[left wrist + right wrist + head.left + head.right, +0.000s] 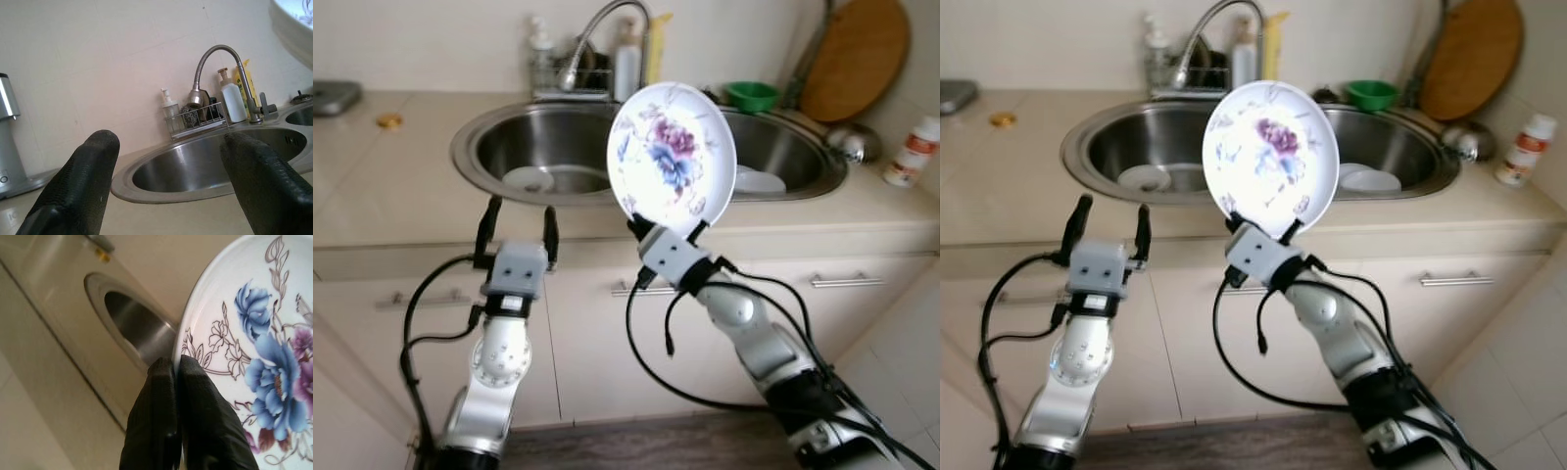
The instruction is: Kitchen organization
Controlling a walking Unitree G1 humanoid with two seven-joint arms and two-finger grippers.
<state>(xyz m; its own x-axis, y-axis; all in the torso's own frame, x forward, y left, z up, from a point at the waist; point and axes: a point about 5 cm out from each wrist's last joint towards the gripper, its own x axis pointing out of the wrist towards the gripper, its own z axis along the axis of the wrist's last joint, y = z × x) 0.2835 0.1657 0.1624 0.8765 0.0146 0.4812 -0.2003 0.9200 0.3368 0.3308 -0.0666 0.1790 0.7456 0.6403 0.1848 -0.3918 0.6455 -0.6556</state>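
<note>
A white plate [672, 161] painted with blue and purple flowers stands upright in the air in front of the double sink [470, 137]. My right gripper [666, 227] is shut on the plate's lower rim, its fingers [166, 406] pinching the edge of the plate [254, 357]. To the left, my left gripper [518, 224] is raised before the counter's front edge, open, with nothing between its fingers [80, 181]. White dishes [529, 179] lie in both sink basins.
A curved tap [597, 29], bottles and a wire rack stand behind the sink. A green bowl [751, 95], a round wooden board [855, 59], a metal lid [850, 144] and a white bottle [913, 152] are on the right. Cabinet doors with handles [847, 281] are below the counter.
</note>
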